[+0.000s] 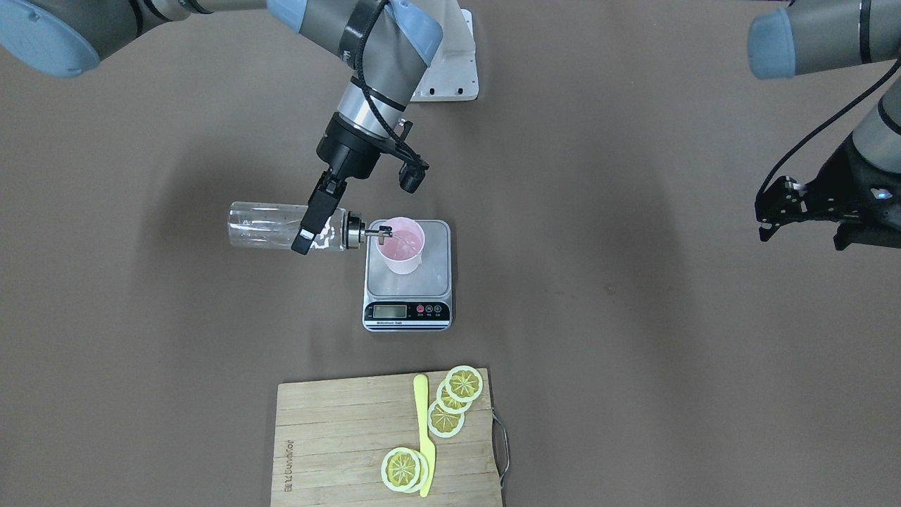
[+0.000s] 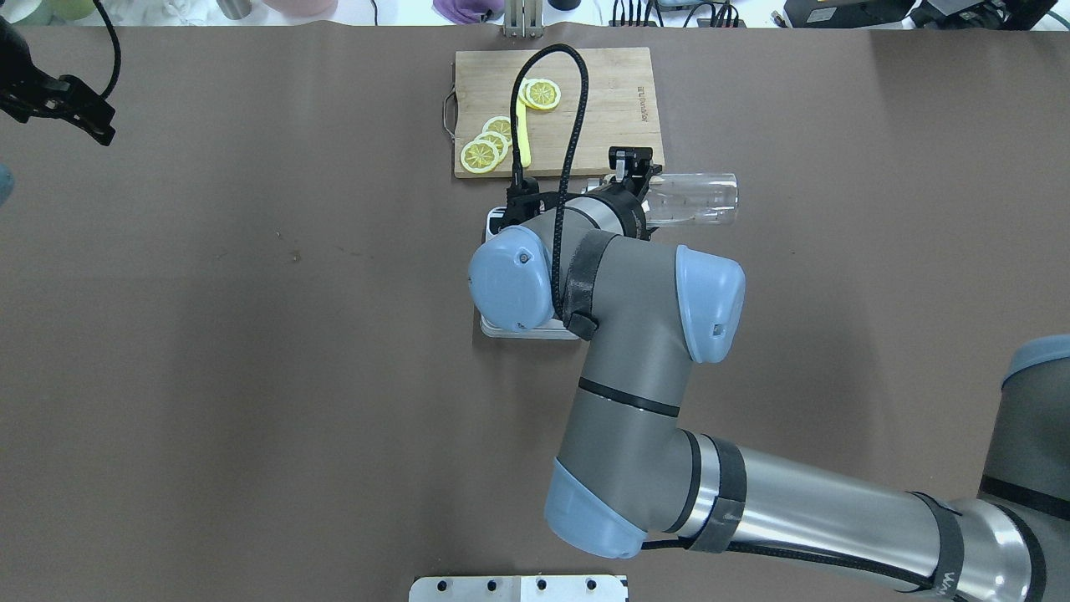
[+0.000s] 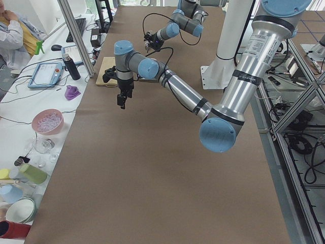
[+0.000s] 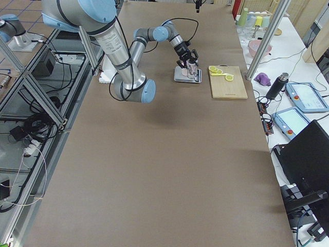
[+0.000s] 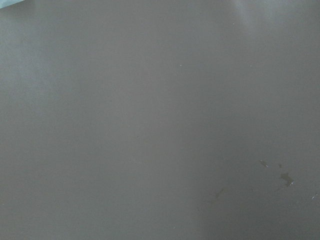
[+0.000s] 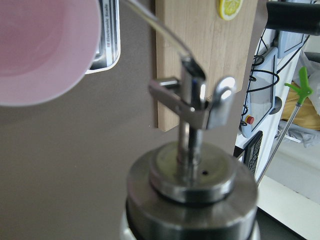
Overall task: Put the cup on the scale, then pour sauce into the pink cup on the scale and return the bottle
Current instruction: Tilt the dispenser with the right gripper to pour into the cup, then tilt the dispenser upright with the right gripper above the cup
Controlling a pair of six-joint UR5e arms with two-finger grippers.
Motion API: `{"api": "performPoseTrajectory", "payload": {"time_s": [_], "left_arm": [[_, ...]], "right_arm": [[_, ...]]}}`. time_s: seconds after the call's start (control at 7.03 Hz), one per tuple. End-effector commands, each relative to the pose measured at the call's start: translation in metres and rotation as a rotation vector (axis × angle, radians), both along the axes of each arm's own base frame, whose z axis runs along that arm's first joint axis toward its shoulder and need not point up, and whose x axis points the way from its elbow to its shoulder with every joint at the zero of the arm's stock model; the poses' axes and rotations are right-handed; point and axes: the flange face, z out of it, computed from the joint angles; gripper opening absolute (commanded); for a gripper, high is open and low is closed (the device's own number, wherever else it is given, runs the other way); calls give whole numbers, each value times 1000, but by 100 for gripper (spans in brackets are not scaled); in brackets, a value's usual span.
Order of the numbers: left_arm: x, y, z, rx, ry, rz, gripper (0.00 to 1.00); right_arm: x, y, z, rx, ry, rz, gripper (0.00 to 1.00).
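Glass is lying almost level in the right gripper [image 1: 313, 225], whose jaws are clamping the bottle [image 1: 264, 225] on its upper part, just behind the metal cap. A hold so near the neck is probably giving good control of the spout [image 1: 371, 231] while the body is tipping.

The spout is reaching out ahead of this gripper, over the rim of the cup [image 1: 401, 245]. A thin stream of the sauce [image 6: 155, 25] is running from it into the cup. The cup is standing upright on the scale [image 1: 431, 278], just beyond the spout and a little lower than the gripper. This way the liquid is falling inside it and the scale is taking the weight. The pouring itself seems to be the step in hand; the bottle is not yet returned.

The left gripper [image 1: 764, 220] is hanging over the tabletop [image 1: 633, 352] well apart from the scale, its fingers spread and nothing between them, likely to avoid disturbing the pour. Past the scale, farther from the right gripper, a wooden cutting board [image 1: 331, 436] is carrying lemon slices [image 1: 450, 401].
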Motion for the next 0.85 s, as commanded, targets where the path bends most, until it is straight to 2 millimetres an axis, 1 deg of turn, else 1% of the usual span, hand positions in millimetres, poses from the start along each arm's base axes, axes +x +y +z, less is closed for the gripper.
{"api": "performPoseTrajectory", "payload": {"time_s": [0.0, 0.14, 0.28, 0.43, 0.57, 0.71], "left_arm": [[0, 0, -1, 4, 1, 1, 97], [0, 0, -1, 3, 0, 1, 97], [0, 0, -1, 2, 0, 1, 98], [0, -1, 1, 1, -1, 2, 97], [0, 0, 0, 0, 0, 0, 97], [0, -1, 1, -1, -1, 0, 97]], "right_arm": [[14, 12, 34, -6, -211, 70, 0], [20, 15, 27, -8, -263, 69, 0], [31, 21, 17, -24, -336, 101, 0], [40, 24, 8, -55, -456, 144, 0], [54, 21, 24, -93, -603, 171, 0], [82, 9, 48, -116, -716, 180, 0]]}}
